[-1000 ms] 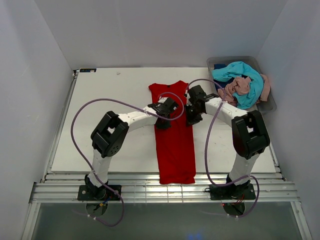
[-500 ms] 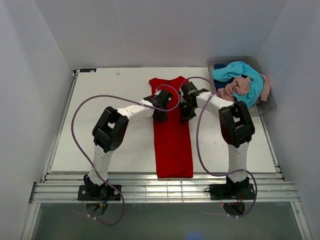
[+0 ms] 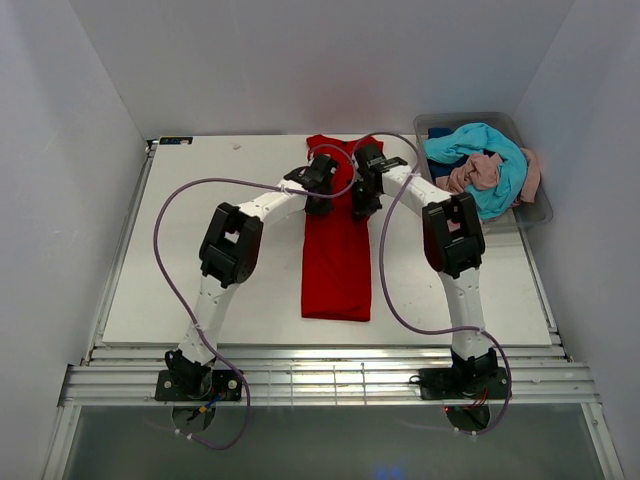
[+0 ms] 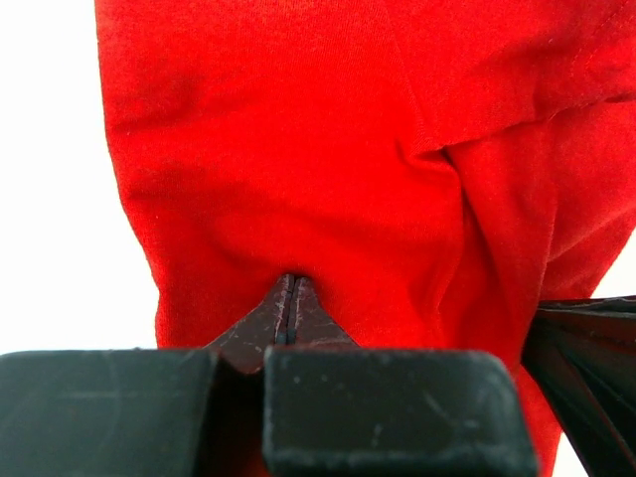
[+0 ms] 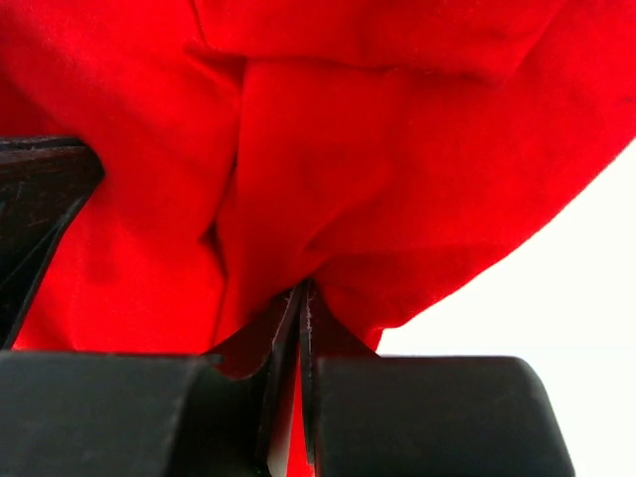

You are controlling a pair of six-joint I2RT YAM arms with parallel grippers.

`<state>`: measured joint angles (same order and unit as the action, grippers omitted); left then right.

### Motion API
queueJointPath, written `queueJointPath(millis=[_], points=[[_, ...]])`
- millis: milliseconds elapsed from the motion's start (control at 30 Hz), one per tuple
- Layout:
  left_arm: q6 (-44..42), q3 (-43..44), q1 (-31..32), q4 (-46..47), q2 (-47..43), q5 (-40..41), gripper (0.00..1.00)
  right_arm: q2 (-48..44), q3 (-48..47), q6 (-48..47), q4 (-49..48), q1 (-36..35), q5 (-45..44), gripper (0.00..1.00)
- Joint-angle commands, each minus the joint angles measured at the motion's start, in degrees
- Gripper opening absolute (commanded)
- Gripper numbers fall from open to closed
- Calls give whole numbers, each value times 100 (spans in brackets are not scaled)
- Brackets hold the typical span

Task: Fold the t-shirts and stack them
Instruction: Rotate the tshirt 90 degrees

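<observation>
on the white tabletop (image 3: 200, 250), a red t-shirt (image 3: 337, 265) folded into a long narrow strip, running from near the front edge toward the back wall, with the near hem flat and squared off. at the far end of the strip, bunched cloth pinched from both sides. on the left edge there, the left end effector (image 3: 318, 205), clenched on the red t-shirt; from the left wrist view, dark fingers (image 4: 263, 323) pressed together with no gap, a pucker of red cloth caught right at the tips, wrinkles fanning away from the pinch, bare tabletop off to the left. on the right edge, just beside it, the right end effector (image 3: 359, 208), likewise clamped on the red t-shirt; from the right wrist view, fingers (image 5: 333, 333) closed to a thin seam with a thick fold of red cloth gathered between and above them, bare tabletop at the lower right. each end effector visible as a dark shape at the edge of the other's wrist view, close but apart, with red cloth between. both arms stretched far forward, elbows bent outward, purple cables looping over the tabletop. at the far right corner, well apart from the strip, a clear grey bin (image 3: 537, 212) heaped with a turquoise t-shirt (image 3: 497, 152) on top, a dusty pink t-shirt (image 3: 468, 180) crumpled under it, and a dark blue t-shirt (image 3: 437, 132) peeking out at the back left.
</observation>
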<state>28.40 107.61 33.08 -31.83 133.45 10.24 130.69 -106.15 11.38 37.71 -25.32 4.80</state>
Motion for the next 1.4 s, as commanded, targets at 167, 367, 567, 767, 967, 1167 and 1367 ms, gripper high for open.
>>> queueJointPath(millis=[167,367,567,767,967,1167,1367], points=[[-494,788,-91,-77,-299,30,0,-445,-732,-469,-44,177,-453,19],[-371,-125,-91,239,-1574,39,56,-1956,363,-391,-309,168,-453,34],[-2,-2163,-91,160,-3130,-101,91,-3459,2104,4,-300,-174,-199,52],[638,-4148,-65,318,-4475,-874,92,-4822,4153,1074,-572,-955,-225,55],[1106,-5109,84,432,-5214,-1322,92,-5781,5428,1911,-809,-1475,-330,56],[1519,-6058,216,686,-5522,-1630,91,-6038,6096,2395,-1116,-1809,-330,56],[1677,-6533,330,854,-5663,-1762,87,-5924,6405,2659,-1442,-2029,-383,55]])
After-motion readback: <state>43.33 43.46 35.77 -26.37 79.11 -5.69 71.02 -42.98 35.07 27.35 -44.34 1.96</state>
